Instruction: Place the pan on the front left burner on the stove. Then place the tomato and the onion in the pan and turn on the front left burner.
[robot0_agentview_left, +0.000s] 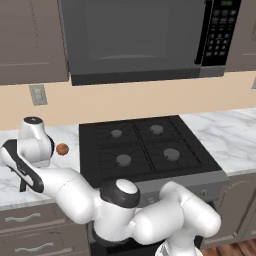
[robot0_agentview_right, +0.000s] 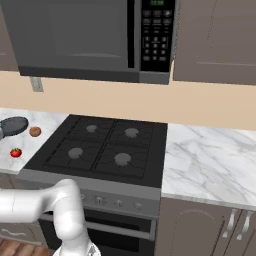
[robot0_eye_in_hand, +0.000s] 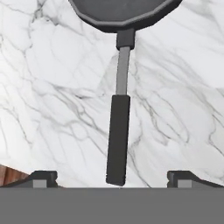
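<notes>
I hold the gripper (robot0_eye_in_hand: 112, 178), jaws wide, straddling the pan (robot0_eye_in_hand: 119, 131) handle to grasp it for the stove (robot0_agentview_left: 150, 147).

Arm swung far left, hand pointing down (jaws spread wide, 2 fingertips (robot0_eye_in_hand: 43, 176) apart)

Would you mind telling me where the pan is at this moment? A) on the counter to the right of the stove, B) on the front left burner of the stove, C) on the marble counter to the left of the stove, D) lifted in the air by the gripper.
C: the pan lies on the marble counter left of the stove, near the onion and the tomato, and the front left burner is bare.
</notes>
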